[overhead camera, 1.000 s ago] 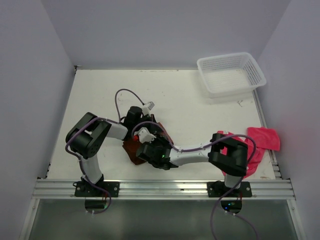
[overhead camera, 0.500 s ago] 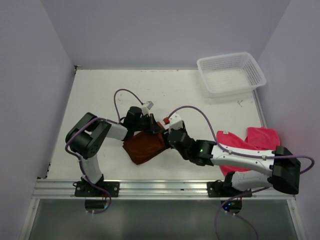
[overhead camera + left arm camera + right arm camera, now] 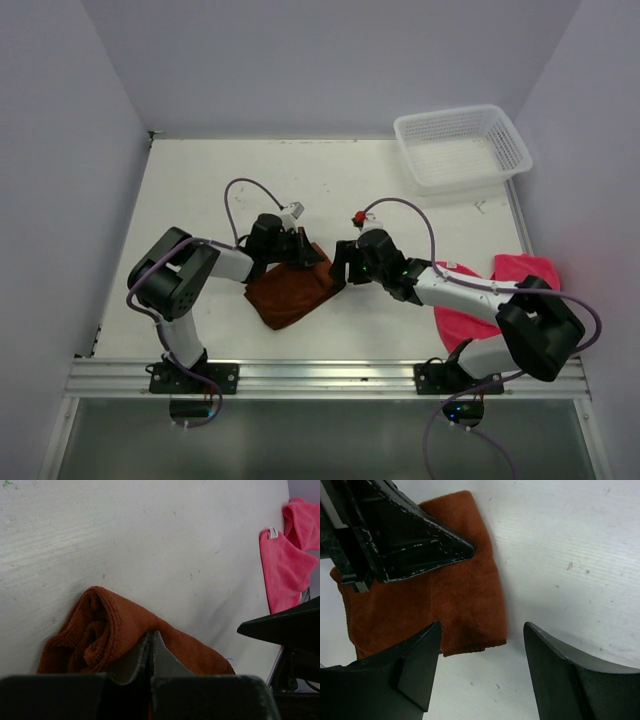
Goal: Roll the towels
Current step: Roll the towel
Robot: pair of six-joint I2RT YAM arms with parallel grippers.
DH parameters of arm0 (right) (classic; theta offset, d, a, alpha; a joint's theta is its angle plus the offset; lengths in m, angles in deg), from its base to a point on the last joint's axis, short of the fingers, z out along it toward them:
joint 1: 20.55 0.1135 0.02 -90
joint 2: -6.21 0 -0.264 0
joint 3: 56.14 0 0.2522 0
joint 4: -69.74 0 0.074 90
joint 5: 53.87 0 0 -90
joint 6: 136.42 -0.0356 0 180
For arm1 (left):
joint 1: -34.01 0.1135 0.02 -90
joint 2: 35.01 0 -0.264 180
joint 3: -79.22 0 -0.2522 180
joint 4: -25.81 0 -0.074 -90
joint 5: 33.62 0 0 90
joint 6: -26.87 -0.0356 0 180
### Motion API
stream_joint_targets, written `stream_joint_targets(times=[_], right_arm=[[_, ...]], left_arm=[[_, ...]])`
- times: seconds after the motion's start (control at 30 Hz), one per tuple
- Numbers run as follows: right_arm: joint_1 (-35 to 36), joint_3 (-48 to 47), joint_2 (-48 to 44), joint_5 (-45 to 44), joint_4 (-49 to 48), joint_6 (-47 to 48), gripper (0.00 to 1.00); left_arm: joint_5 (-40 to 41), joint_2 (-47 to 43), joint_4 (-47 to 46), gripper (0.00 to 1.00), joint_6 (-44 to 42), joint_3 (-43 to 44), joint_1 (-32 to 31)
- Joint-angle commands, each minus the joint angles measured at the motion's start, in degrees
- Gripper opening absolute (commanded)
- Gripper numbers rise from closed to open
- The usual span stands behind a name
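Observation:
The rust-brown towel (image 3: 292, 290) lies folded at the table's middle. My left gripper (image 3: 304, 254) is shut, its tips (image 3: 151, 633) pushed into the towel's (image 3: 105, 630) far fold; I cannot tell whether any cloth is pinched. My right gripper (image 3: 339, 266) stands open just right of the towel. In the right wrist view the flat corner of the towel (image 3: 465, 605) lies between and below the right gripper's (image 3: 482, 626) spread fingers (image 3: 415, 665), which hold nothing. The pink towel (image 3: 524, 274) lies crumpled at the right edge, partly under the right arm.
A white mesh basket (image 3: 460, 111) stands at the back right corner. The pink towel (image 3: 290, 565) and a right finger (image 3: 285, 627) show at the right of the left wrist view. The left gripper's black finger (image 3: 410, 545) crosses the right wrist view over the brown towel.
The right arm swung off the brown towel to its right side, and its jaws opened wider. The towel now shows uncovered. The left gripper stayed shut at the towel's far edge.

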Motion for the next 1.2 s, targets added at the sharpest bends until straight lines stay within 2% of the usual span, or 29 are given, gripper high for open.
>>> stream_joint_targets(times=[0.0, 0.33, 0.43, 0.53, 0.57, 0.63, 0.67, 0.8, 1.03, 1.17], right_arm=[[-0.6, 0.7, 2.9, 6.2, -6.5, -2.7, 0.70], [-1.5, 2.9, 9.6, 9.7, -12.6, -2.7, 0.66], [-1.7, 4.2, 10.6, 10.0, -14.0, -2.7, 0.60], [-1.8, 5.5, 11.2, 10.5, -15.7, -2.4, 0.49], [-1.8, 5.9, 11.3, 10.5, -16.0, -2.4, 0.43], [-1.8, 7.0, 10.8, 10.6, -17.6, -0.6, 0.37], [-1.8, 7.9, 10.5, 10.5, -18.1, -0.3, 0.28], [-1.6, 8.2, 8.9, 9.0, -16.7, 2.9, 0.09], [-0.6, 8.7, 6.8, 6.5, -15.6, 5.3, 0.00], [-0.4, 8.7, 6.5, 4.9, -15.3, 5.6, 0.00]], left_arm=[[4.6, -1.0, 4.2, 0.00, -2.4, -1.8, 0.4], [4.4, -1.2, 4.5, 0.00, -2.7, -1.6, 0.3], [4.4, -1.6, 4.7, 0.00, -2.8, -1.3, 0.3], [4.6, -2.0, 5.8, 0.00, -3.4, -0.4, 0.3], [4.7, -2.0, 7.2, 0.00, -4.2, 0.1, 0.3], [5.7, -1.9, 9.4, 0.00, -5.7, 2.7, 0.7], [5.8, -1.9, 11.4, 0.00, -6.8, 3.5, 1.2], [5.7, -3.4, 13.5, 0.00, -7.6, 7.0, 3.5], [6.1, -2.4, 17.0, 0.00, -6.8, 10.7, 7.1], [3.9, 0.4, 19.0, 0.00, -5.6, 12.1, 9.4]])
